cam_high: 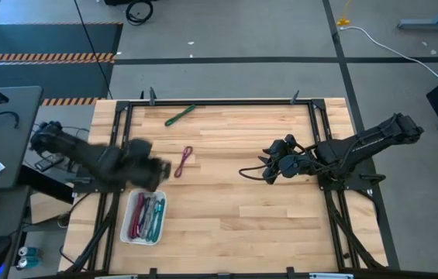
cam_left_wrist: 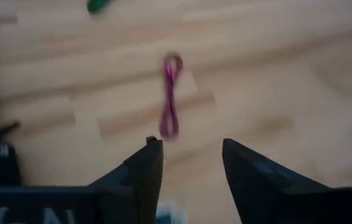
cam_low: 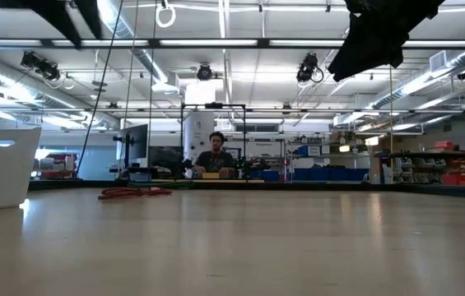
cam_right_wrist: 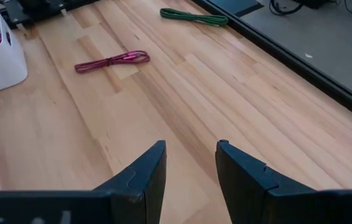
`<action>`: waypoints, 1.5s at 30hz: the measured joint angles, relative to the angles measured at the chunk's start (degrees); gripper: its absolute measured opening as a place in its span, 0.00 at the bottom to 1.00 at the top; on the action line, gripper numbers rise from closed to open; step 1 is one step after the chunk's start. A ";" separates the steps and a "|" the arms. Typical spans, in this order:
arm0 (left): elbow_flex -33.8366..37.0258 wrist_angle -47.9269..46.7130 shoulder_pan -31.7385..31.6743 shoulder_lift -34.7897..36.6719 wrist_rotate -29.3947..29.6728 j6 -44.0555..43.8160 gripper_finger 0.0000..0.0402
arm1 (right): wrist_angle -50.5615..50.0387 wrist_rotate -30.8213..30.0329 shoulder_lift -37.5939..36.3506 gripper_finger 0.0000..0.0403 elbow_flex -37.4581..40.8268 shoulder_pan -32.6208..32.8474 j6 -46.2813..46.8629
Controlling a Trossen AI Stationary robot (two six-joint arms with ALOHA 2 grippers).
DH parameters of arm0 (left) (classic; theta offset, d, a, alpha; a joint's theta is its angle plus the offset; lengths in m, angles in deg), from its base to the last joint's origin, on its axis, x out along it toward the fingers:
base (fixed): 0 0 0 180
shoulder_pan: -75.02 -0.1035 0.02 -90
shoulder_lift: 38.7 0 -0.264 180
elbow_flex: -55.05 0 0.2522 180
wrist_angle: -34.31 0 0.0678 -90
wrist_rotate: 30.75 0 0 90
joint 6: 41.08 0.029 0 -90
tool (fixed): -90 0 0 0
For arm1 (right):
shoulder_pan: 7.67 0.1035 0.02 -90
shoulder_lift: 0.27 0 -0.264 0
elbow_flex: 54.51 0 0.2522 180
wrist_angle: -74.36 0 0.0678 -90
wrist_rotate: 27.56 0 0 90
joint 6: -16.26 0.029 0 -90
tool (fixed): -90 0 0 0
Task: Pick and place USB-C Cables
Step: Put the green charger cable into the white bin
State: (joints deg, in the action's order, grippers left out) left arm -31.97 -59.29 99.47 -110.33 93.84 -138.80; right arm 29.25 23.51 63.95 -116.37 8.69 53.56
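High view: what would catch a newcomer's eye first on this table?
The white tray near the table's front left, already holding several coloured cables, stands out first. Two cables lie loose on the wood: a magenta cable near the middle and a green cable by the far edge. The left claw hangs open just short of the magenta one, while the right claw waits open at the right.

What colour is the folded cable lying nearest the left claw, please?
Magenta: the folded cable ahead of the left claw, clearest in the right wrist view.

Overhead, table-level and both wrist cameras all share the wooden table (cam_high: 226, 194).
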 joint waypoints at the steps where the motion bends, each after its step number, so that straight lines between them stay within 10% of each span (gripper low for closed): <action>1: 0.47 1.96 -3.86 -0.03 -0.50 3.57 0.41 | 0.00 0.06 0.00 0.36 0.00 0.00 0.01; 10: 4.01 21.31 -39.41 -2.53 -15.01 49.49 0.37 | 1.48 4.64 -0.04 0.36 0.00 0.00 0.15; 17: 4.34 22.31 -55.81 -12.12 -22.89 71.84 0.54 | 5.51 13.56 -0.04 0.36 0.00 2.92 7.10; 26: 4.34 31.28 -65.83 -24.38 -23.24 85.99 0.72 | 6.08 8.50 -0.04 0.36 0.00 12.45 20.71; 45: 4.28 40.12 -70.72 -39.02 -28.90 95.45 0.55 | 12.86 -1.10 -0.04 0.36 0.00 13.68 34.95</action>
State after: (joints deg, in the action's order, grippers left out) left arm -27.70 -19.17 28.74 -149.34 64.93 -43.35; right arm 42.11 22.41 63.91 -116.37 22.37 88.51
